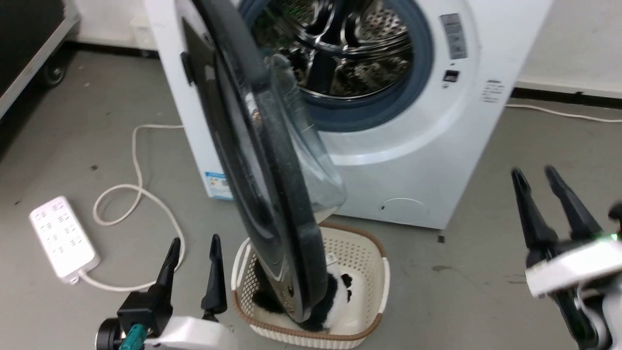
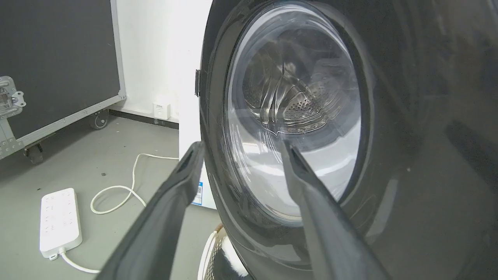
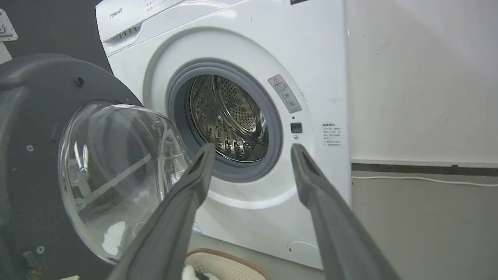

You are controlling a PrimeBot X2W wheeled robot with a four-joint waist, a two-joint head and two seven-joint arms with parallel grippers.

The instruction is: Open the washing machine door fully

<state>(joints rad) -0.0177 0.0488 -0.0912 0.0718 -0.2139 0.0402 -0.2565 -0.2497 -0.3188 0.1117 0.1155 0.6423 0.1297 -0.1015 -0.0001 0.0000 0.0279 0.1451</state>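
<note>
Washing machine door [image 1: 243,160] stands upright, edge-on, bowl [image 1: 311,160] bulging rightward; left gripper [image 1: 194,239] and right gripper [image 1: 533,170] jaws spread, empty.

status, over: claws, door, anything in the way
Left claw open, empty, beside door; right claw open, empty, standing off. Door swung wide, drum exposed. Under door's edge: basket.

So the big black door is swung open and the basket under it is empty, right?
Not quite. The washing machine door is swung open, but the basket under it is not empty: the head view shows a fluffy black and white thing lying in it.
</note>
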